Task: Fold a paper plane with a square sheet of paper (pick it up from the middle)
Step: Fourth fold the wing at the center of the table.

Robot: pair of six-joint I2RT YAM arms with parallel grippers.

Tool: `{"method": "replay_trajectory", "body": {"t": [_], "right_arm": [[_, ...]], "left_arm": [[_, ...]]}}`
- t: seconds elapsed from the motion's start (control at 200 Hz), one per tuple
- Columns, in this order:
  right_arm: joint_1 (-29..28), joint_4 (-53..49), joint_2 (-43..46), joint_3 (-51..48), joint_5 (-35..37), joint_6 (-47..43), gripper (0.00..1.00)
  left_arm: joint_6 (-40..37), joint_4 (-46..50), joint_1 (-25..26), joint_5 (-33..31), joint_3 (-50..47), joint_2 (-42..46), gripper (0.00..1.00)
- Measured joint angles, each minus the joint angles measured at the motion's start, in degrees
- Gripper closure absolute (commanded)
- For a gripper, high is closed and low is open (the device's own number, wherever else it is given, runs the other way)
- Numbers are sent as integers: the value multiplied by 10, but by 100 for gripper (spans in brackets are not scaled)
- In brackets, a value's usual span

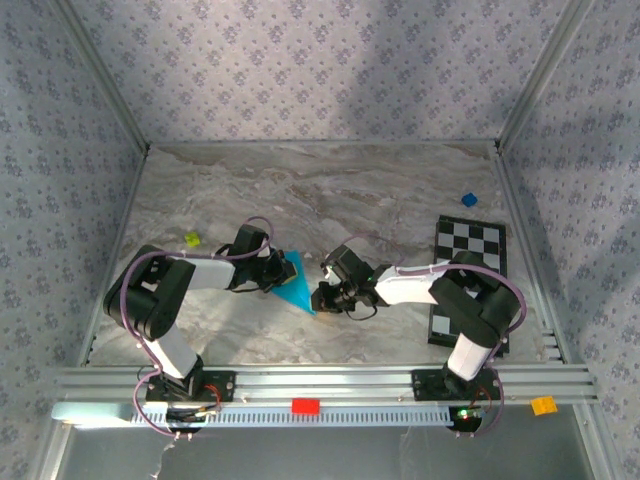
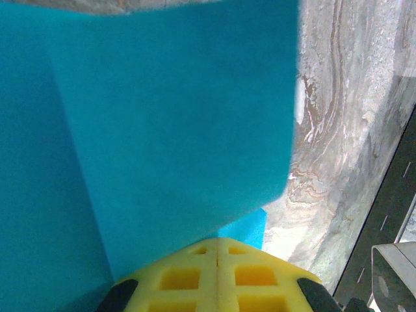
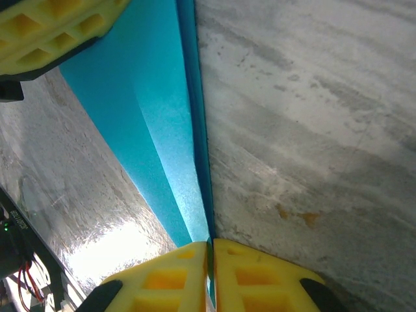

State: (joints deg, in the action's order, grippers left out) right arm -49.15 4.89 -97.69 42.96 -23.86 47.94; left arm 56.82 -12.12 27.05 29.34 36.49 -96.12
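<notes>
In the top view, the square sheet of paper [image 1: 297, 287], now a folded triangle, spans between the left end effector [image 1: 274, 272] and the right end effector [image 1: 322, 298] above the counter [image 1: 380, 190]. If the arms pull apart, the thin sheet could tear.

In the left wrist view, the left end effector is clenched, apparently pinching the sheet's edge. The hold looks shallow, so the paper could slip free.

In the right wrist view, the right end effector is still slightly open around the narrow tip. A twist here could crumple the point or skew the crease.
</notes>
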Motion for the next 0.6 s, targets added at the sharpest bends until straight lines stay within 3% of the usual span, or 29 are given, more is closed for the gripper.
{"method": "replay_trajectory", "body": {"t": [0.095, 0.6], "right_arm": [[0, 0, 0, 0, 0, -3, 94], [8, -16, 43, -4, 3, -3, 78]], "left_arm": [[0, 0, 0, 0, 0, 0, 100], [0, 0, 0, 0, 0, 0, 100]]}}
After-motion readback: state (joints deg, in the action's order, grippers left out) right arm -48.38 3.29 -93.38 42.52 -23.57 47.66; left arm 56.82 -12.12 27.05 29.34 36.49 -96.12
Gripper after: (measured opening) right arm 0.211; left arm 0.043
